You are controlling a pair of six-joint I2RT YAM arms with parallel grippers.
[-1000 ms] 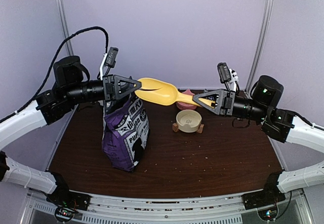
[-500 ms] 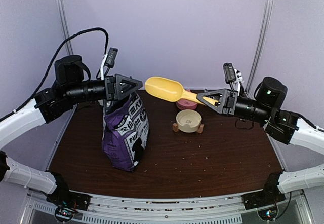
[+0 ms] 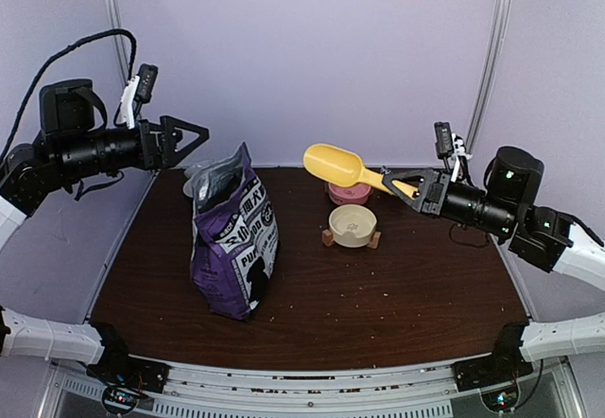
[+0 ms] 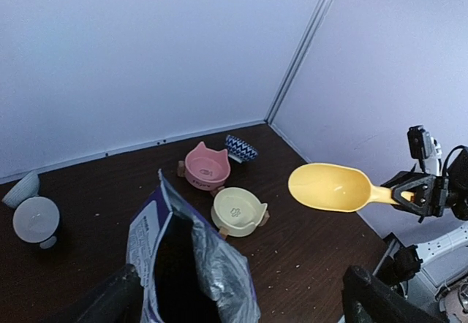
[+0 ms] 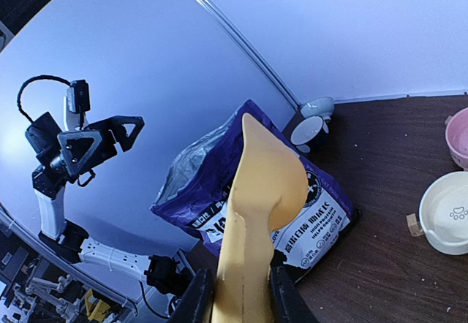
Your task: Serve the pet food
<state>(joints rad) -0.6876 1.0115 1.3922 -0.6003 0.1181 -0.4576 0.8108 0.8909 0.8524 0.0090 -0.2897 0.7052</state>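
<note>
Crinkled purple bag [image 3: 236, 248] gapes open — smooth rounded yellow scoop [image 3: 335, 164] aloft.

walls [image 3: 312, 49]: pale lilac panels | corner posts [image 3: 492, 59]: metal | table [image 3: 397, 295]: dark brown wood

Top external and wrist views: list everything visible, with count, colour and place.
pet food bag: 1, purple with white label, standing open, left of table centre
scoop: 1, yellow, in the air above the bowls
cream bowl: 1, cream, table centre
pink bowl: 1, pink, behind the cream bowl
patterned bowl: 1, blue and white, beside the pink bowl
pale dishes: 2, whitish, back left corner
table: 1, dark brown
left hand: 1, black, open, raised left of the bag
right hand: 1, black, shut on the scoop handle
</note>
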